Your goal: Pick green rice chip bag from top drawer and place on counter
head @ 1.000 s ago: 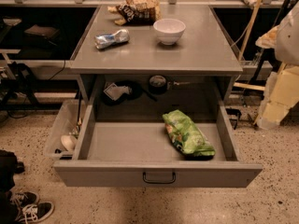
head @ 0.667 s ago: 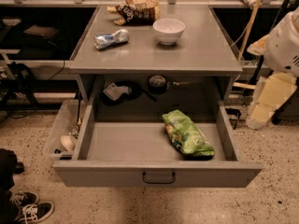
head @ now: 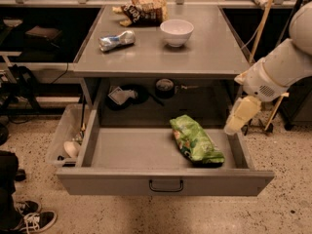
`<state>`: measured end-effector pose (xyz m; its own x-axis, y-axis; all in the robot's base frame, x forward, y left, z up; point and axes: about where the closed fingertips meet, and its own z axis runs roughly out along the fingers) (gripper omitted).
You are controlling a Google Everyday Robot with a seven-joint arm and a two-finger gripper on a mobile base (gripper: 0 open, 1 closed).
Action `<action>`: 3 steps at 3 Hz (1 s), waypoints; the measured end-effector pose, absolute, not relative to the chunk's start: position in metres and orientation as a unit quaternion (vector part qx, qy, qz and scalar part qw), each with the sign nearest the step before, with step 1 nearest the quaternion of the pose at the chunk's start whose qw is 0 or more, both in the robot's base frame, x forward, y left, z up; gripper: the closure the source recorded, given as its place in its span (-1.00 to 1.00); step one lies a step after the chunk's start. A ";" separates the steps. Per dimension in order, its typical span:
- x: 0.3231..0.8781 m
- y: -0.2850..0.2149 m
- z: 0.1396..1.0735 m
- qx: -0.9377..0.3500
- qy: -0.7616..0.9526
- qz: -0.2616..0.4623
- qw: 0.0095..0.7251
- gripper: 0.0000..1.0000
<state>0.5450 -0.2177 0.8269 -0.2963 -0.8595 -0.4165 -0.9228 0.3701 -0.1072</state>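
The crinkly green snack bag is lying ungrasped in the grey metal drawer. We are hovering the empty tool just beside it, and we cannot tell its opening.

Our arm is built of smooth white shells, rounded like thick tubes, with a large domed segment at the top right edge of the view. Lower down, we see a bulbous white wrist housing, and on its underside a small patch of dark dots like a vent grille. A beige collar edges that housing. The gripper at the end is pale cream-yellow, narrower than the arm and tapered; it sits just above the right wall of the drawer.
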 end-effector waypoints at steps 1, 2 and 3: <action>0.569 -0.213 0.758 -0.529 0.813 0.125 0.210 -1.00; 0.567 -0.201 0.694 -0.511 0.818 0.172 0.202 -1.00; 0.567 -0.201 0.694 -0.511 0.818 0.172 0.202 -1.00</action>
<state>0.5668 -0.2010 0.6943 -0.3957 -0.7667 -0.5056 -0.9053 0.4181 0.0744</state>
